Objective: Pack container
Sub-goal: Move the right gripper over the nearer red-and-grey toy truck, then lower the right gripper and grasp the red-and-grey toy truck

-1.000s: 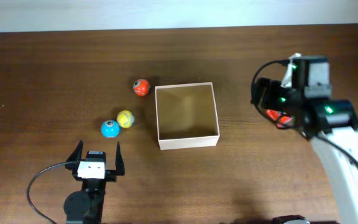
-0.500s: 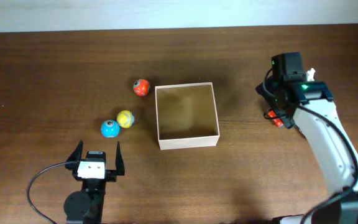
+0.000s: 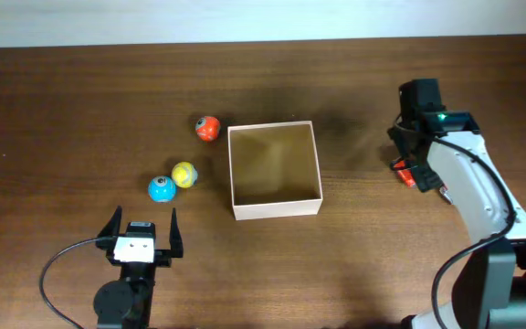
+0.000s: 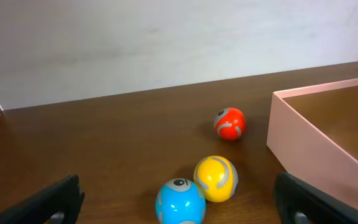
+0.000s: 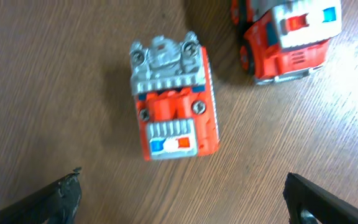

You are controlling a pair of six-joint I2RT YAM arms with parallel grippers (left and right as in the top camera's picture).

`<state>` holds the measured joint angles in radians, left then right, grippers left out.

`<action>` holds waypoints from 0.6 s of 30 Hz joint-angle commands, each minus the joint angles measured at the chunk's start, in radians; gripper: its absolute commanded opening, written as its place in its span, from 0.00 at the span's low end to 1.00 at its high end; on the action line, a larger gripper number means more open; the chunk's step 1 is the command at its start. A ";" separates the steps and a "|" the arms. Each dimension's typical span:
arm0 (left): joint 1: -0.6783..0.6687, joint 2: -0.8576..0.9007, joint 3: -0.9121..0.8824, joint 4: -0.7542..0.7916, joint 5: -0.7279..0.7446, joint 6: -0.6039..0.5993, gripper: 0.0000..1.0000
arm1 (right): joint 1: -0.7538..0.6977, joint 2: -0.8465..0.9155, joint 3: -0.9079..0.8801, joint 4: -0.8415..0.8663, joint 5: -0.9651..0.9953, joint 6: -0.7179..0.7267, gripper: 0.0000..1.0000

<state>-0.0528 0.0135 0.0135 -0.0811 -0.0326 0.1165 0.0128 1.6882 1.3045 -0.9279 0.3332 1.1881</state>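
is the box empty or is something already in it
Empty. The container shows only bare tan floor from overhead; the yellow ball and blue ball lie outside it.

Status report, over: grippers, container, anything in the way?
Left gripper open, empty. Right gripper open over a red truck. Container empty, three balls to its left. Nothing blocking.

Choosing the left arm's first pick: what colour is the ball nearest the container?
That ball is red-orange with grey markings, clearest in the left wrist view.
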 commanded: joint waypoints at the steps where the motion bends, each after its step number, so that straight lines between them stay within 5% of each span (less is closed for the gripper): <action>1: 0.006 -0.008 -0.004 -0.002 0.011 0.016 0.99 | -0.025 0.007 0.014 -0.002 0.019 -0.028 0.99; 18: 0.006 -0.008 -0.004 -0.002 0.011 0.016 0.99 | -0.113 0.131 0.014 0.092 -0.095 -0.294 0.99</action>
<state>-0.0528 0.0135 0.0135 -0.0811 -0.0326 0.1165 -0.0921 1.7821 1.3048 -0.8394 0.2695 0.9554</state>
